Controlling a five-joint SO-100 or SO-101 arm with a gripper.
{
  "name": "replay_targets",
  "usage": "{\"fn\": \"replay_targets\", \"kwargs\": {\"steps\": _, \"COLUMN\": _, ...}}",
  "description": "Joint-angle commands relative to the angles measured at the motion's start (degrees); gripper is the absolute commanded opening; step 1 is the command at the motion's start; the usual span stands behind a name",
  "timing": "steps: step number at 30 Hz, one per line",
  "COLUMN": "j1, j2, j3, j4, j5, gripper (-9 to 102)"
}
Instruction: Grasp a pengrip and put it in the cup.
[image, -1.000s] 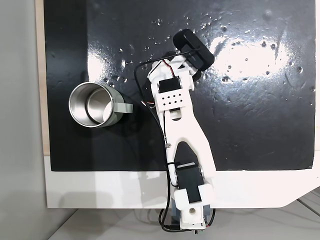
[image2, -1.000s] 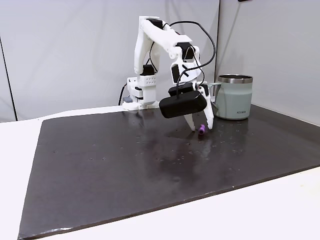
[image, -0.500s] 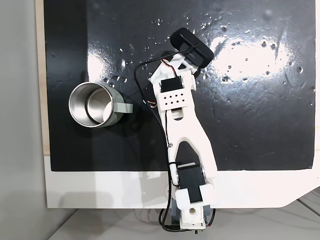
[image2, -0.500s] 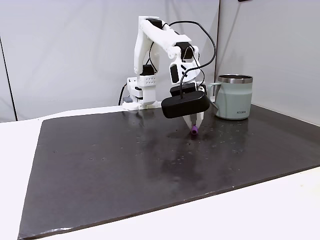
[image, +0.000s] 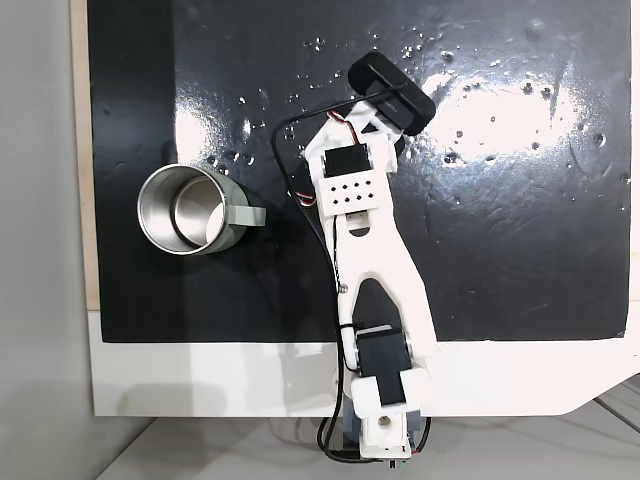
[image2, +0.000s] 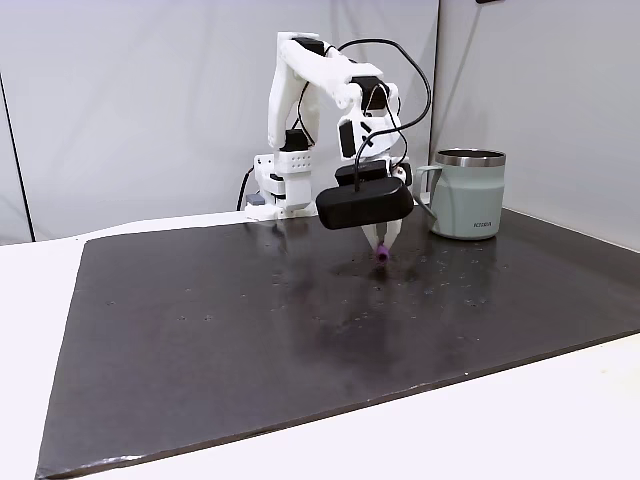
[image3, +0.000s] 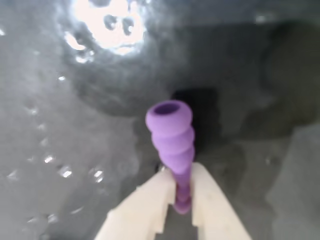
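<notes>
A: From above, where was the cup (image: 186, 210)?
B: On the mat's left, apart from the arm.
A: And the side camera?
B: The gripper (image2: 381, 247) seemed just off the mat.
A: The wrist camera?
B: Its fingers (image3: 150, 200) pinched the pengrip (image3: 172, 142), open end out, ready to carry.

Mat (image2: 250, 330) bare btwn fingers (image3: 150, 205) & cup (image2: 468, 195); cup mouth unblocked.

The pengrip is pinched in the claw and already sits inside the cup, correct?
Not inside the cup. The pengrip is pinched in the claw, but the side-on fixed view shows it held above the mat, well apart from the cup.
</notes>
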Motion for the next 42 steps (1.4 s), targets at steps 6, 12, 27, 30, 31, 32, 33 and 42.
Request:
{"fn": "replay_targets", "kwargs": {"steps": 6, "j1": -4.0, "j2": 15.6, "j3": -7.1, "j4": 7.6, "j5": 3.6, "gripper": 0}}
{"fn": "replay_targets", "kwargs": {"steps": 12, "j1": -9.8, "j2": 24.2, "j3": -8.5, "j4": 13.0, "j5": 7.5, "gripper": 0}}
{"fn": "replay_targets", "kwargs": {"steps": 27, "j1": -28.9, "j2": 35.8, "j3": -10.5, "j4": 20.7, "j5": 17.0, "gripper": 0}}
{"fn": "replay_targets", "kwargs": {"steps": 30, "j1": -29.6, "j2": 35.5, "j3": -12.3, "j4": 20.3, "j5": 19.1, "gripper": 0}}
{"fn": "replay_targets", "kwargs": {"steps": 31, "j1": -29.7, "j2": 35.4, "j3": -12.6, "j4": 19.5, "j5": 20.2, "gripper": 0}}
{"fn": "replay_targets", "kwargs": {"steps": 32, "j1": -29.7, "j2": 35.3, "j3": -12.7, "j4": 18.5, "j5": 21.5, "gripper": 0}}
{"fn": "replay_targets", "kwargs": {"steps": 33, "j1": -29.7, "j2": 35.2, "j3": -12.7, "j4": 17.1, "j5": 23.2, "gripper": 0}}
{"fn": "replay_targets", "kwargs": {"steps": 42, "j1": -35.2, "j2": 30.1, "j3": -12.9, "j4": 10.8, "j5": 30.8, "gripper": 0}}
